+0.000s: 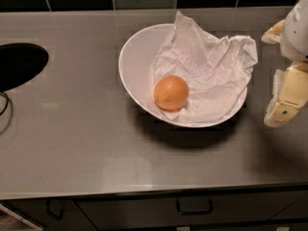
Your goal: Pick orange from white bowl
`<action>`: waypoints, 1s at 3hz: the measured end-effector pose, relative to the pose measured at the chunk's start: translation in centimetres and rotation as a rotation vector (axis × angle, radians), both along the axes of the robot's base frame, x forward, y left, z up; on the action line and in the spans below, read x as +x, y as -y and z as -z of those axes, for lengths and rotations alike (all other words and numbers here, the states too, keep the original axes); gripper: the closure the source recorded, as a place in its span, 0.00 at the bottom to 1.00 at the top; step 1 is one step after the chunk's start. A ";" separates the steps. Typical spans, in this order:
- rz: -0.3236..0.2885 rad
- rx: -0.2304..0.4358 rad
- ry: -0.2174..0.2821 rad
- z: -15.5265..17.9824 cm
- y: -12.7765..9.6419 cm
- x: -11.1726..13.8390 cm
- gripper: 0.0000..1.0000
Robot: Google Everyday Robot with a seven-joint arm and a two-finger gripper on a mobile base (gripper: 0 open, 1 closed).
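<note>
- Now my gripper (285, 97) hangs beside the bowl (132, 61), spread open.
- Left of it, the orange (171, 93): likely firm, roll-prone; grip its middle.

Kitchen: steel counter (72, 143), dark tiles (77, 3), drawers (192, 208); gripper (285, 97) at right edge.

The gripper (270, 78), at the right edge of the view, has a rounded, glossy white housing. Its two fingers (291, 93) are blocky and pale yellow with whitish edges, set apart from each other. The lower one bears a small dark dot.
</note>
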State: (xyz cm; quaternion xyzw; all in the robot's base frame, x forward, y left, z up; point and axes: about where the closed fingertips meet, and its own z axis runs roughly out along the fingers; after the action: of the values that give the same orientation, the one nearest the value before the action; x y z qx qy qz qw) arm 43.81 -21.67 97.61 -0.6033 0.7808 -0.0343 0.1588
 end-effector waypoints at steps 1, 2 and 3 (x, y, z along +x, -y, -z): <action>0.000 0.000 0.000 0.0 0.0 0.0 0.00; -0.018 -0.002 0.014 -0.4 -0.4 0.5 0.00; -0.118 -0.003 0.051 -1.5 -2.8 3.0 0.00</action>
State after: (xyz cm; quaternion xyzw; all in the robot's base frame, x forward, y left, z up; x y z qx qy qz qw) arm 46.79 -18.85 99.11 -0.6476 0.7393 -0.0414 0.1797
